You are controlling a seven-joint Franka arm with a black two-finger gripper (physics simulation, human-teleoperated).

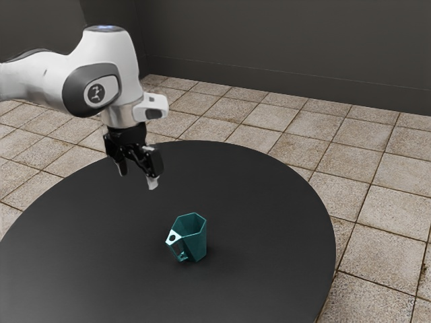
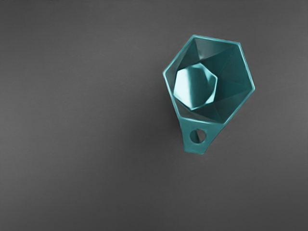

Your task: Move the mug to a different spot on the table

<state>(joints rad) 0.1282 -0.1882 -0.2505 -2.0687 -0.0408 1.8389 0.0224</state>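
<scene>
Your black two-finger pincer (image 1: 139, 175) hangs above the round black surface (image 1: 269, 202) with its fingers apart, holding nothing, likely so it can fit over a wall of the mug. The teal, many-sided mug (image 1: 188, 237) stands upright, nearer and toward the exterior view's right, well apart from the pincer.

Bare table (image 1: 269, 202) on every side of mug (image 1: 188, 237), pincer (image 1: 138, 177) well above

a round black table (image 1: 269, 202) on a tiled floor (image 1: 377, 168) carries one upright teal mug (image 1: 188, 237).
</scene>
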